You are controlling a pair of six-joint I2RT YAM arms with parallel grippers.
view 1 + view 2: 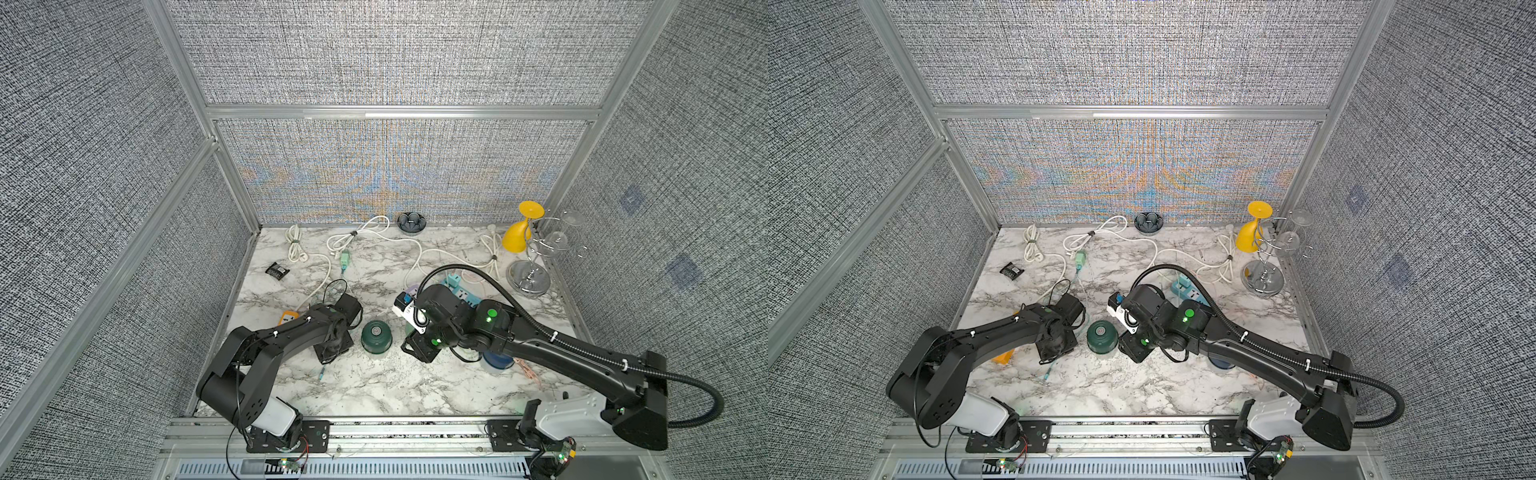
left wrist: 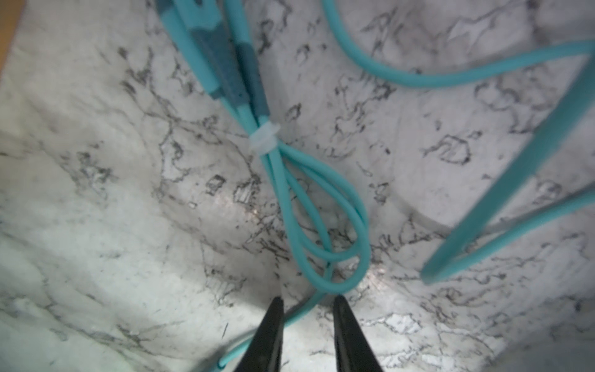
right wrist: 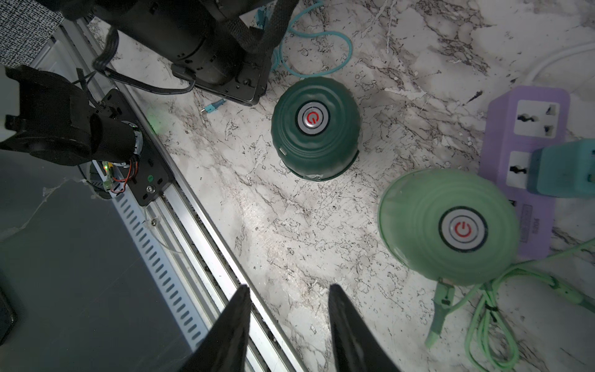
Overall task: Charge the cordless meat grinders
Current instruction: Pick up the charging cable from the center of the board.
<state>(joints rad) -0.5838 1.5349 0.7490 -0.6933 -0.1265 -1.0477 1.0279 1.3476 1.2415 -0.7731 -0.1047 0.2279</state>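
Observation:
The dark green meat grinder (image 1: pixel 376 336) (image 3: pixel 315 128) stands upright mid-table between my two arms. The mint green grinder (image 3: pixel 447 225) stands beside the purple strip, largely hidden under my right arm in both top views. Only an edge of the navy blue grinder (image 1: pixel 496 359) shows below that arm. My left gripper (image 2: pixel 309 309) points down at a bundled teal cable (image 2: pixel 322 225); a strand runs between its fingers, which stand narrowly apart, wider than the strand. My right gripper (image 3: pixel 288 296) hovers open and empty over the middle of the table.
A purple power strip (image 3: pixel 528 128) carries a teal adapter (image 3: pixel 563 167). A mint cable (image 3: pixel 483 322) lies by the mint grinder. Blue strip (image 1: pixel 461 286), orange strip (image 1: pixel 289 318), white cords, dark dish (image 1: pixel 411 222) and a yellow glass (image 1: pixel 521 232) on its chrome rack (image 1: pixel 530 274) sit behind.

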